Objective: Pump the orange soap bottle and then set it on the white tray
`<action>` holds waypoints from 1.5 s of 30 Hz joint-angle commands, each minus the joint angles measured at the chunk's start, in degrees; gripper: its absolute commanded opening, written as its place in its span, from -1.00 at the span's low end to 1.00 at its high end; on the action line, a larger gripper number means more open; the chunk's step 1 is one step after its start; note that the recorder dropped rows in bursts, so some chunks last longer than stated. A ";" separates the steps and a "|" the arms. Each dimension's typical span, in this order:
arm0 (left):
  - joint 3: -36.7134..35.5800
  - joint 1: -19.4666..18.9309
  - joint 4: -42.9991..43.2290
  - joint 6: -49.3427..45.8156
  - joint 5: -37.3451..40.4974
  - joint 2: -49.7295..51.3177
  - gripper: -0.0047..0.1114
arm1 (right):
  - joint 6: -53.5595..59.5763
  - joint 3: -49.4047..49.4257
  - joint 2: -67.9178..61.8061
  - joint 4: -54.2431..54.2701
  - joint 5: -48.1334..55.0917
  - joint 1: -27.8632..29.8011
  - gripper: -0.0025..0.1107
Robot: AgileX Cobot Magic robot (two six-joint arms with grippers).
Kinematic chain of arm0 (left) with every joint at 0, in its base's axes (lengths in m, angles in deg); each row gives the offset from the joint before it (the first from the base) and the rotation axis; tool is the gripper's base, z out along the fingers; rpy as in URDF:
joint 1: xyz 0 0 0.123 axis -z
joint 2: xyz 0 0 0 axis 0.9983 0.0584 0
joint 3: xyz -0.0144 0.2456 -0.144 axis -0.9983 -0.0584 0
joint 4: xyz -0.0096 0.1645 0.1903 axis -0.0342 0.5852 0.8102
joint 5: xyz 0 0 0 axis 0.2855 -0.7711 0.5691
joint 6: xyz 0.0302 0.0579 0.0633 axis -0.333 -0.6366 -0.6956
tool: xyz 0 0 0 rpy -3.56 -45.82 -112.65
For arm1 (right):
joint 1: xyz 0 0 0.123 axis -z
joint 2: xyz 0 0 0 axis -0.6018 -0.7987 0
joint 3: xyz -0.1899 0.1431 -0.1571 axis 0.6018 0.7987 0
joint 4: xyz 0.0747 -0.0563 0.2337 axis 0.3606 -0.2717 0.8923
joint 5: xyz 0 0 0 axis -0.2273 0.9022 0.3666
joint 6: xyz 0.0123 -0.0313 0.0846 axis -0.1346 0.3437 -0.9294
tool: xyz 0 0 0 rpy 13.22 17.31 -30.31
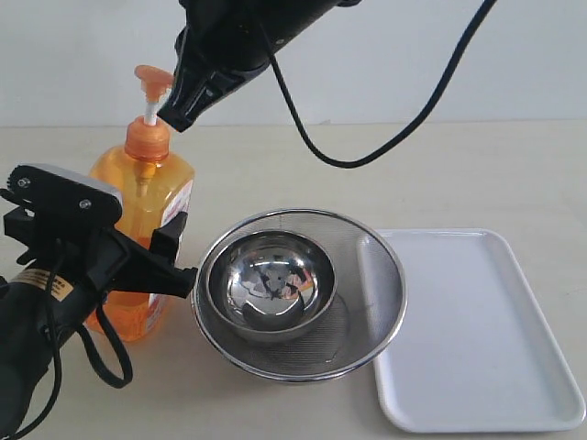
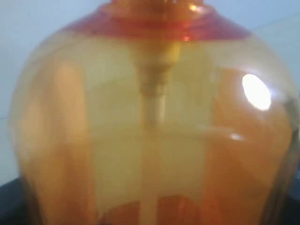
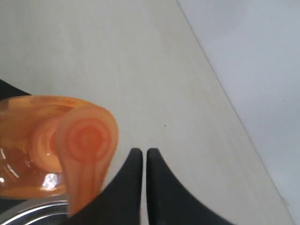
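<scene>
The left pincer (image 1: 160, 261) is clamped around the middle of the orange soap bottle (image 1: 142, 192), as far as the exterior view shows. I think it holds the bottle so that it cannot tip or slide on the surface (image 1: 413, 174) when the pump is pressed. In the left wrist view the bottle (image 2: 154, 140) fills the whole picture, so it is directly in front of this pincer and very close.

The right pincer (image 1: 172, 117) comes from above with its two fingers together, only a thin slit between them (image 3: 144, 152), and it holds nothing. Closed fingers make one firm tip, which is good for pushing. But the tip is not on the pump now. The orange pump head (image 3: 86, 140) is just beside the fingers, and in the exterior view the tip is next to the white stem, a little lower than the head. I judge that the pump stands up, not pressed.

The white tray (image 1: 477, 330) is well apart from both pincers, beyond the mesh strainer (image 1: 385, 266) with a steel bowl (image 1: 271, 280) inside.
</scene>
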 commanded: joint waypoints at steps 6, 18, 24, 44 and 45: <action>0.28 0.49 -0.26 -1.97 -1.06 -0.53 -0.84 | -8.12 -3.91 3.25 -10.21 -0.01 0.11 -0.96; 4.29 0.71 -11.05 -12.32 -0.63 -0.53 -0.84 | -8.40 -4.15 10.15 -10.21 4.27 0.11 -0.96; 4.29 5.13 -14.67 -12.25 -3.11 -0.53 -0.84 | -7.92 -4.15 10.03 -9.52 6.72 0.01 -0.96; 4.29 11.25 -16.09 -16.29 -9.94 0.78 -0.84 | -6.50 -4.15 10.14 -0.54 10.87 0.01 -0.96; 4.29 11.25 -16.12 -16.09 -9.94 1.43 -0.84 | -6.41 -4.15 10.14 -0.09 11.72 0.01 -0.96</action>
